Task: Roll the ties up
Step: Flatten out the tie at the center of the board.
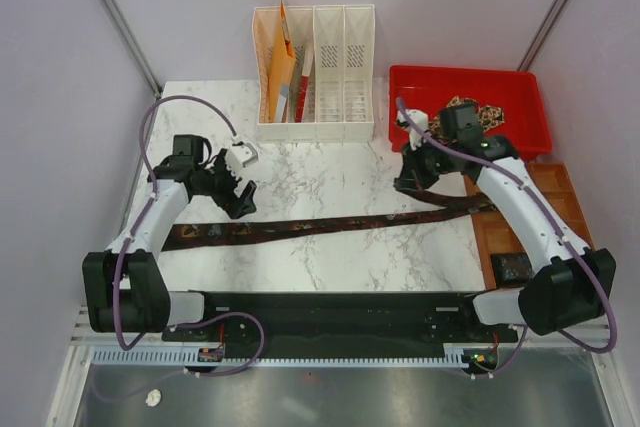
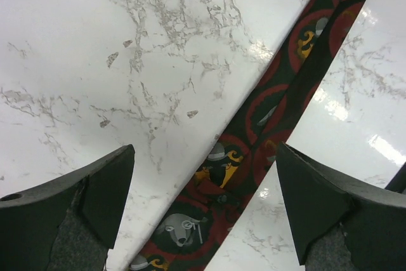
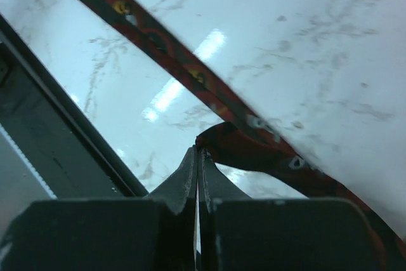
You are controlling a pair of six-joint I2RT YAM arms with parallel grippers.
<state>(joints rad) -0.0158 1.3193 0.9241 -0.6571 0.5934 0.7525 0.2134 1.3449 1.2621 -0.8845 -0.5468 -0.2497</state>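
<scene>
Tie (image 1: 330, 225) across marble table (image 1: 330, 172), left fingers (image 2: 95, 195) spread over its sheep pattern, right fingers (image 3: 185, 182) pressed together at raised fold

White marble-veined tabletop (image 1: 330, 172), glossy, light glare showing in wrist views. Pale lilac walls (image 1: 60, 67) on three sides, grey metal corner posts (image 1: 116, 17). Cream file rack (image 1: 345, 128) at back edge, red bin (image 1: 520, 97) back right.
</scene>
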